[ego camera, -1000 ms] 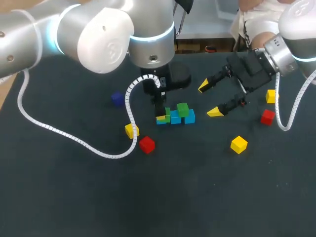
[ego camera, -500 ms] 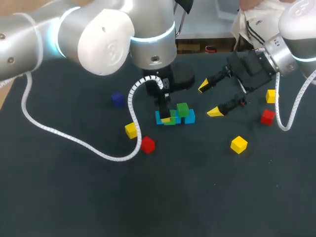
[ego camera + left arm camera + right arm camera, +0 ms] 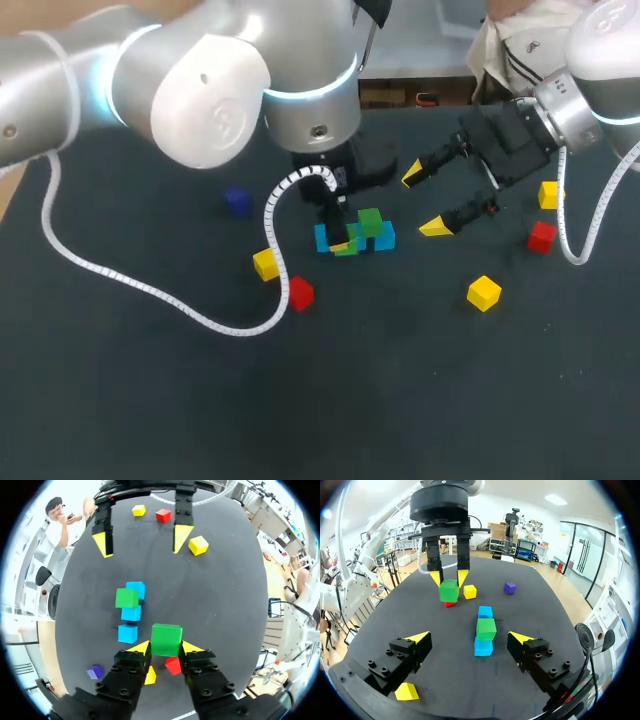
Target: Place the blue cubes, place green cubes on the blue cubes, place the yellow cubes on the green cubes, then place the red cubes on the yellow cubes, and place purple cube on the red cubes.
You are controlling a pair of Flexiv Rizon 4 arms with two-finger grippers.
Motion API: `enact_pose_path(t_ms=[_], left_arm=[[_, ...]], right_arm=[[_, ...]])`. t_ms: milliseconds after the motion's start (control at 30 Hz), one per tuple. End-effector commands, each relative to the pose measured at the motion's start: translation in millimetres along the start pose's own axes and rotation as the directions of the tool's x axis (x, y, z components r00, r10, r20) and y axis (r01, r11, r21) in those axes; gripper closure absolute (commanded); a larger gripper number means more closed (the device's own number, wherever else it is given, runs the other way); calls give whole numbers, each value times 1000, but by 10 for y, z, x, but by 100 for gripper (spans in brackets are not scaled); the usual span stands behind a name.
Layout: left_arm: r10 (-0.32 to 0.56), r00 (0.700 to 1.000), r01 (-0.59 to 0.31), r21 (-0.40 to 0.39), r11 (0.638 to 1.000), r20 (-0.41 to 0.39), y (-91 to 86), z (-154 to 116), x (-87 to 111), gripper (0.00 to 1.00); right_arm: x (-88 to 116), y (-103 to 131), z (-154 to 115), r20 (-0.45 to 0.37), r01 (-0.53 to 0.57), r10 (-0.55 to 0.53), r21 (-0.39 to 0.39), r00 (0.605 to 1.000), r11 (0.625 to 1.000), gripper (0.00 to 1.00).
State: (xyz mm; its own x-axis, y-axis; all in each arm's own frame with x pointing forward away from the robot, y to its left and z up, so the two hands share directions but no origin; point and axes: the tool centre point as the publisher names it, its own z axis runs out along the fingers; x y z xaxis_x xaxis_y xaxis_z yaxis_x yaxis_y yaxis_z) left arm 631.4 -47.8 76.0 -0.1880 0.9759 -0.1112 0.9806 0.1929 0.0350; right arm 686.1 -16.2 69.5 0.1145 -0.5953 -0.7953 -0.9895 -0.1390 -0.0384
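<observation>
Gripping a small green cube [image 3: 166, 639] is the left gripper [image 3: 166, 649]: both yellow tips press its two opposite sides, and the cube is held above the dark table surface [image 3: 400, 380]. It hangs just beside the end of a row of three light-blue cubes [image 3: 127, 633], which lies around the surface's middle, slightly toward the far edge. A second green cube [image 3: 127, 598] sits on top of that row, over the middle or the far blue one; I cannot tell which.

Toward the far right corner hangs the right gripper [image 3: 425, 202], fingers spread wide with nothing between them.

Loose on the surface:
- a small yellow cube [image 3: 265, 264] and a small red cube [image 3: 299, 293], close together on the near-left side of the row
- another yellow cube [image 3: 484, 293], right of the middle
- a third yellow cube [image 3: 547, 194] and a second red cube [image 3: 541, 237], near the right edge
- a dark purple cube [image 3: 237, 200], left of the row, toward the far edge
</observation>
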Motion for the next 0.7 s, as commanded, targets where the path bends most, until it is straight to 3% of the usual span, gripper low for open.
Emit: enact_pose_path(t_ms=[33,367,700], left_arm=[[-12,1000,12,10,1000,-15,88,57,-68,100],[-46,999,46,21,999,-23,198,169,-149,100],[-65,998,66,15,998,-27,285,194,-73,100]], right_arm=[[2,1,1,1,1,-1,1,1000,1000,0],[2,1,1,1,1,-1,1,1000,1000,0],[2,1,1,1,1,-1,1,1000,1000,0]])
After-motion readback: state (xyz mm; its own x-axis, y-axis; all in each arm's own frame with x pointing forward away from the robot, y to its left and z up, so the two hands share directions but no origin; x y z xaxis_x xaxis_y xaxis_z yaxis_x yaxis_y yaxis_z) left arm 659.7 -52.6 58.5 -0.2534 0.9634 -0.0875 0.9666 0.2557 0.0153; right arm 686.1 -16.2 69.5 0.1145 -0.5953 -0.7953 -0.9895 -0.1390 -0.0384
